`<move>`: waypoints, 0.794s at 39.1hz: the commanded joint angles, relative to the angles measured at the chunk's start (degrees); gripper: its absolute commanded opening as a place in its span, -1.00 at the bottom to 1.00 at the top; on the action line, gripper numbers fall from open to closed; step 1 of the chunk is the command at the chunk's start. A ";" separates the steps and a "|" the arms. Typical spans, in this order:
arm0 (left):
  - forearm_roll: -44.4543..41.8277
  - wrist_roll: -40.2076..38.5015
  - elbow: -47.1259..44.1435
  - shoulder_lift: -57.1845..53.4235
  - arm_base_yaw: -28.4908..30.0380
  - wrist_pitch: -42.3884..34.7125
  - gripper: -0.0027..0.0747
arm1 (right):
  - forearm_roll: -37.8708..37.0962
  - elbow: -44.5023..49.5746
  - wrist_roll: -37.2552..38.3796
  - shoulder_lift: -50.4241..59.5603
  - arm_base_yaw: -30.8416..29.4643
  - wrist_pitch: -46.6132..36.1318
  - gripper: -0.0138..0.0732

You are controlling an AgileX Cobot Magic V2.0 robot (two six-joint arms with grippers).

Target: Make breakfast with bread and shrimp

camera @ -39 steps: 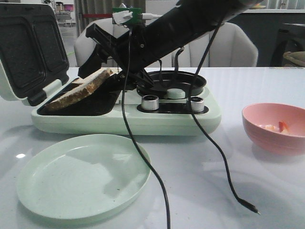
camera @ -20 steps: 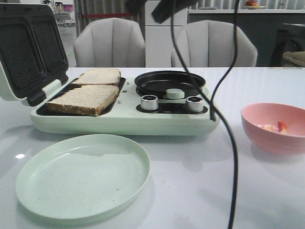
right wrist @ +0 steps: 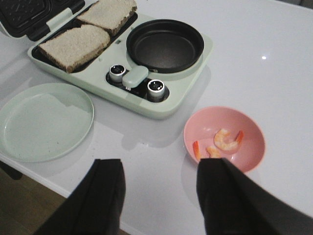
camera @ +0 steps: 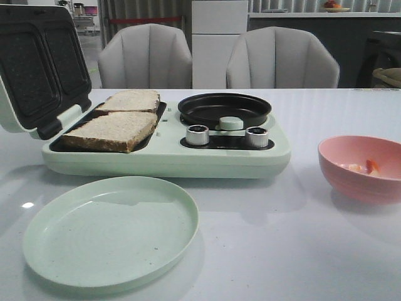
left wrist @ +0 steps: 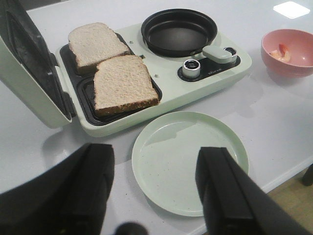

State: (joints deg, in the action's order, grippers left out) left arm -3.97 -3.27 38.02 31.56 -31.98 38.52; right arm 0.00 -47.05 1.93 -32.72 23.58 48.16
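Pale, brown-crusted bread slices (camera: 119, 120) already lie in the mint-green sandwich maker's open tray (camera: 163, 160). Pink-white shrimp (right wrist: 222, 142) remain in the pink bowl (right wrist: 254, 139). Left claw (left wrist: 154, 188) and right claw (right wrist: 159, 196) hover spread, empty.

Black, blocky gripper fingers, seen from the wrists only.

The left gripper (left wrist: 155, 188) and the right gripper (right wrist: 159, 193) each show two broad matte-black fingers with squared, flat-faced tips; no markings or screws can be made out on them.
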 commanded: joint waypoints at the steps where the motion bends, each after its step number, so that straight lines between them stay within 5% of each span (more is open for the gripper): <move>1: 0.20 -0.11 1.75 0.09 -0.23 -4.76 0.16 | -0.87 1.14 0.24 0.84 -0.02 -3.76 0.36; 21: 0.18 -0.11 1.87 0.67 -0.23 -5.99 0.17 | -0.63 1.60 0.18 0.79 -0.02 -5.29 0.36; 31: -12.64 -0.11 7.88 10.55 -0.01 8.45 0.17 | -0.63 1.60 0.18 0.79 -0.02 -5.22 0.36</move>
State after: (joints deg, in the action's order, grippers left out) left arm -12.18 -3.27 42.09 38.94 -31.98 46.43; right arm 0.00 -43.97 2.36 -31.81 23.58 47.21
